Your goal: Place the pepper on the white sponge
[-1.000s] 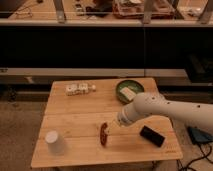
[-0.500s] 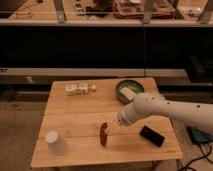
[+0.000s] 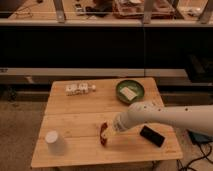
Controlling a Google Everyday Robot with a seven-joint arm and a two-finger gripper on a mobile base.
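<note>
- Near the front edge of the bench [image 3: 75, 120]: the cup [image 3: 53, 141] stands at the left corner and the phone [image 3: 152, 135] lies flat at the right, each close to the edge.
- Between cup and phone, on the front half of the bench: the pepper [image 3: 103, 138] lies lengthwise, pointing toward the front edge, with bare wood on its left as far as the cup.
- Back half: the carton [image 3: 80, 89] lies left of centre; the bowl [image 3: 119, 91] sits at the right rear, near the back edge.
- Inside the bowl: the sponge [image 3: 130, 93] lies flat, well apart from the pepper. Open bench runs between the two.
- Arm: it enters from the right, passing over the bench just behind the phone.
- Gripper [image 3: 109, 132]: low over the bench at the right side of the pepper's middle. How wide it stands, and whether it grips the pepper, cannot be told.
</note>
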